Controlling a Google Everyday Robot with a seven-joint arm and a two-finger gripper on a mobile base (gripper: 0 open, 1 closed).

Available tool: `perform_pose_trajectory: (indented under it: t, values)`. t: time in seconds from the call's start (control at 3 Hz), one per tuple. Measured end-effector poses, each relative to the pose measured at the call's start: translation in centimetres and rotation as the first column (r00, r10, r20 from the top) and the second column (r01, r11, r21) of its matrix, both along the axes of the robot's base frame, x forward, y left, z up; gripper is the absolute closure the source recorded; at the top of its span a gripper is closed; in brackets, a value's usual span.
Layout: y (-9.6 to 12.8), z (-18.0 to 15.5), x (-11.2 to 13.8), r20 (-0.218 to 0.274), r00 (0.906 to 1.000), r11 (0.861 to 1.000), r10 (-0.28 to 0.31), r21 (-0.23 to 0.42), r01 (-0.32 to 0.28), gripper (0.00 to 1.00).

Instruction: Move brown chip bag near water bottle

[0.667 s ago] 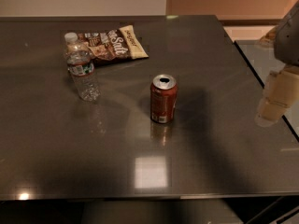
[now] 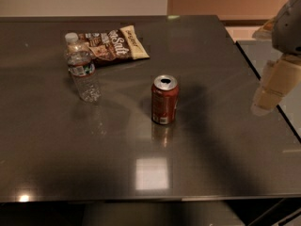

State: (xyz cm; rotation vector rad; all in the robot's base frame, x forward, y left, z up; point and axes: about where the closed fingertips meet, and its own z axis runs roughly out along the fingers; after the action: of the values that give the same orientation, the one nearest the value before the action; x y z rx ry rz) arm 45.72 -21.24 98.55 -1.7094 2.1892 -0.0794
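Note:
The brown chip bag (image 2: pixel 113 45) lies flat at the far left of the dark table, its cream end pointing right. The water bottle (image 2: pixel 82 69) stands upright just in front of the bag's left end, touching or nearly touching it. My gripper (image 2: pixel 269 91) hangs at the right edge of the view, over the table's right edge, far from both things and holding nothing.
A red soda can (image 2: pixel 164 100) stands upright near the middle of the dark table (image 2: pixel 197 145). A second grey surface (image 2: pixel 263 55) sits beyond the table's right edge. A bright light reflection lies on the table in front of the can.

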Motion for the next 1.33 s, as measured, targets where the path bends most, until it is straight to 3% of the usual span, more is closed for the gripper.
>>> perform_pose_trajectory:
  t: [0.67,1.33]
  values:
    - [3.2,0.5,8.0,0.071,0.9959,0.995,0.056,0.083,-0.062,0.0]
    - [8.8,-0.3,16.3,0.111,0.99,0.983,0.087,0.153,-0.103,0.0]
